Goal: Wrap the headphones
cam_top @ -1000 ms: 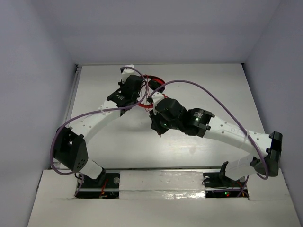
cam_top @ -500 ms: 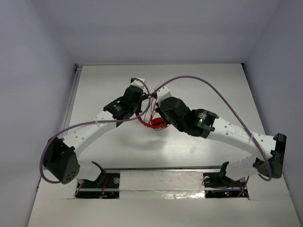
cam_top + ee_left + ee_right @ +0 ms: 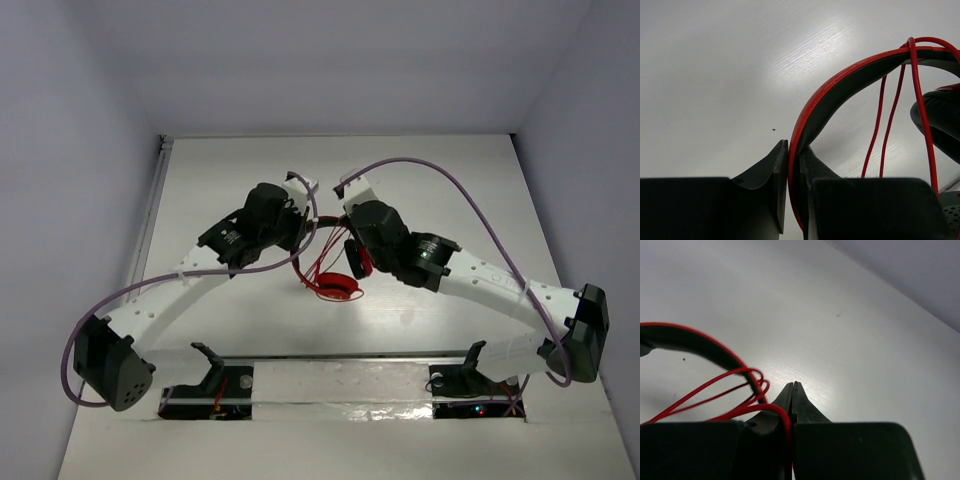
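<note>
The red headphones (image 3: 355,258) hang between my two arms above the middle of the white table (image 3: 450,190). My left gripper (image 3: 793,150) is shut on the red-and-black headband (image 3: 840,85), which arches up and to the right in the left wrist view. An earcup (image 3: 940,117) shows at that view's right edge. The thin red cable (image 3: 920,115) loops over the headband. My right gripper (image 3: 793,389) is shut on the red cable (image 3: 782,417), whose loops (image 3: 747,385) wind round the headband (image 3: 700,342). Cable loops (image 3: 335,285) hang down below in the top view.
Thick purple robot cables (image 3: 455,190) arc over both arms. The grey enclosure walls (image 3: 70,150) stand left, right and behind. The arm bases (image 3: 215,375) sit at the near edge.
The left gripper has moved nearer the table's front with the headphones, and the right one further back. The left arm has swung its elbow further left and down. The cable loops now hang lower and more forward.
</note>
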{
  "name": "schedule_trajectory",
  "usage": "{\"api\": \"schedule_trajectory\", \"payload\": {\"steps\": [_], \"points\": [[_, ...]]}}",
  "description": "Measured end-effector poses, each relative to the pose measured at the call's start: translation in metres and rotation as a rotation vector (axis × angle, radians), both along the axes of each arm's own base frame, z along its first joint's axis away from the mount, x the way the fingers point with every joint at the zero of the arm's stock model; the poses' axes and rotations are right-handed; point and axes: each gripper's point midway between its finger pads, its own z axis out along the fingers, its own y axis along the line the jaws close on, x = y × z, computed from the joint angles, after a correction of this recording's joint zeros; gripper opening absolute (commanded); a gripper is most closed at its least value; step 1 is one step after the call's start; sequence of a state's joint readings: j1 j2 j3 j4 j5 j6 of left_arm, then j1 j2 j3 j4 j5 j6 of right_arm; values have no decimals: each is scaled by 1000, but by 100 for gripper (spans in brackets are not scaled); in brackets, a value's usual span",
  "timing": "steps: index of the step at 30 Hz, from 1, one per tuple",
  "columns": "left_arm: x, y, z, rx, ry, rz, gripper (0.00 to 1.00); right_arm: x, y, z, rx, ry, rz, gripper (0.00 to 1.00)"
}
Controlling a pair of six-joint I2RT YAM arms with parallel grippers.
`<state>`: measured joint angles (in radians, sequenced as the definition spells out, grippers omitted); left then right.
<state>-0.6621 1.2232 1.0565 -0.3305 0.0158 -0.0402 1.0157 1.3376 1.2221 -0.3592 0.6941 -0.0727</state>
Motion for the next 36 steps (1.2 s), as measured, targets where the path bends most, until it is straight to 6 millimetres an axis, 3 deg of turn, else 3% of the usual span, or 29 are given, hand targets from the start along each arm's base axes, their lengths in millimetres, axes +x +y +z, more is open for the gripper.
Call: {"api": "schedule_trajectory", "payload": {"steps": [10,18,23,31,35,36], "points": [[-18,-10,19,-72,-10,-108,0,22,-18,-15,22,-13,-82,0],[-6,5,25,-111,-4,-73,0,20,-25,-32,145,-14,-103,0],[8,9,41,-193,-35,-48,0,21,-26,-31,217,-27,-88,8],[2,-3,54,-230,-17,-126,0,37,-20,-30,281,-35,-62,12],[-3,-8,57,-270,2,-164,0,41,-20,-40,320,-21,-43,21],[-4,-9,59,-281,3,-172,0,40,-20,-45,323,-11,-37,27]]}}
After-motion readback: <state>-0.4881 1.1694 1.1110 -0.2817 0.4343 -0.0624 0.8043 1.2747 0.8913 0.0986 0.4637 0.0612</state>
